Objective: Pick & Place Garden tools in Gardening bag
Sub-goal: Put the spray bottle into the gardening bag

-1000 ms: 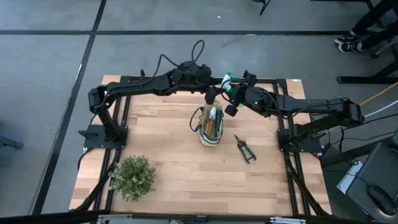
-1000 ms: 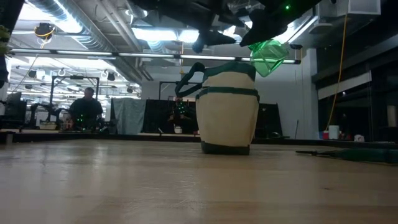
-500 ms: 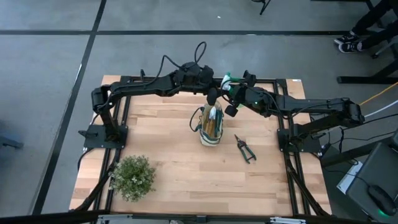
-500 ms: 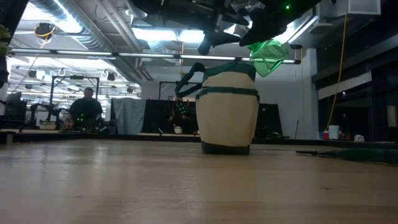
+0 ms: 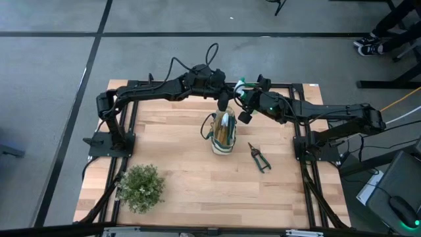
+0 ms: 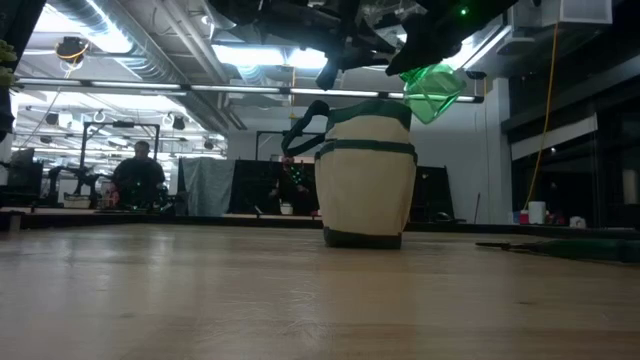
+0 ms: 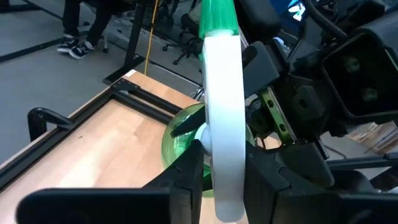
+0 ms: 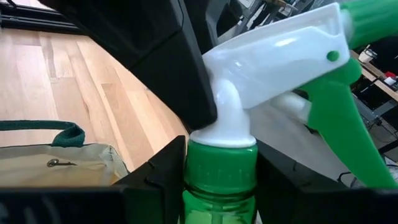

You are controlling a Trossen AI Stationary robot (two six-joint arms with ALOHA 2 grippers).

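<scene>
The translucent green spray bottle (image 6: 432, 90) with a white spray head (image 7: 224, 106) hangs tilted in the air above the far right of the cream gardening bag (image 6: 365, 175). The bag stands on its base at the table's middle (image 5: 223, 135), with pale and wooden tool parts showing in its mouth. Both grippers are on the bottle: my right gripper (image 8: 221, 186) at its neck, my left gripper (image 7: 224, 186) at its spray head. The dark pruning shears (image 5: 258, 157) lie flat on the table to the right of the bag. My left gripper has the bottle's white spray head (image 7: 225, 155) between its two fingers, one on each flat side. It comes from the table's left. The bottle is lifted clear of the table. My right gripper pinches the bottle's green collar (image 8: 221, 165), just under the white head, between its two fingers. It comes from the table's right, across the neck. The bottle is clear of the bag and the table, and its green body hangs tilted below the fingers.
A bushy green potted plant (image 5: 140, 186) stands at the table's near left. Black frame rails (image 5: 309, 164) run along the table's sides. In the low view, a person (image 6: 140, 175) sits in the room far behind the table.
My left gripper has hardly moved, but its fingers have been closing on the spray bottle's head. The bottle and my right gripper have kept still above the bag.
</scene>
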